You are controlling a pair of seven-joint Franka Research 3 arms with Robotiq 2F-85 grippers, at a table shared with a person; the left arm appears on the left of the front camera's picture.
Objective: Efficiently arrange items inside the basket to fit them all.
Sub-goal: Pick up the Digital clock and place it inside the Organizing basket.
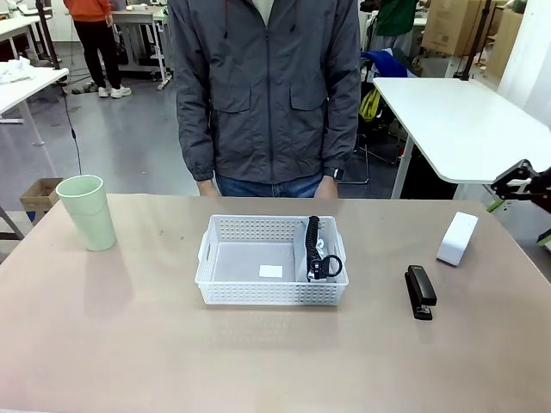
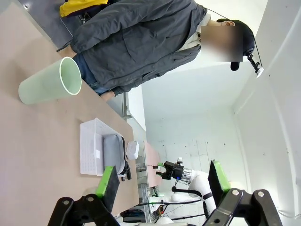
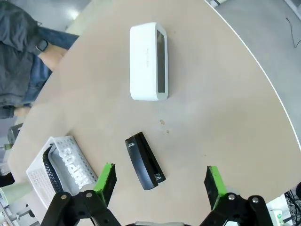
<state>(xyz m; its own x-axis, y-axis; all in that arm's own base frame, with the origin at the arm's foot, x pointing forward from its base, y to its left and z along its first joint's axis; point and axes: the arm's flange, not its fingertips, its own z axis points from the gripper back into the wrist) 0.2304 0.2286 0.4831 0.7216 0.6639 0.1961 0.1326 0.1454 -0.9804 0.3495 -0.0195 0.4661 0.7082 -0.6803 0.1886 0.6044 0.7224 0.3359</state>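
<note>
The white lattice basket [image 1: 224, 288] sits mid-table, with the grey pouch [image 1: 312, 251] standing on edge against its right wall, black strap up. A pale green cup [image 1: 87, 212] stands upright at the far left. The white box [image 1: 457, 238] and the black stapler [image 1: 420, 292] lie on the table to the right of the basket. My right gripper [image 3: 160, 182] hangs open to the right of the stapler [image 3: 145, 161], with the white box [image 3: 148, 61] beyond it. My left gripper [image 2: 162, 181] is open in the air, holding nothing. From there the cup [image 2: 49, 85] and basket [image 2: 89, 141] lie far off.
A person in a grey jacket [image 1: 267, 86] stands at the far edge, hands down by the table. My right arm [image 1: 516, 182] hovers off the right edge. A white side table [image 1: 465, 120] stands behind it. Bare tabletop [image 1: 129, 344] lies in front of the basket.
</note>
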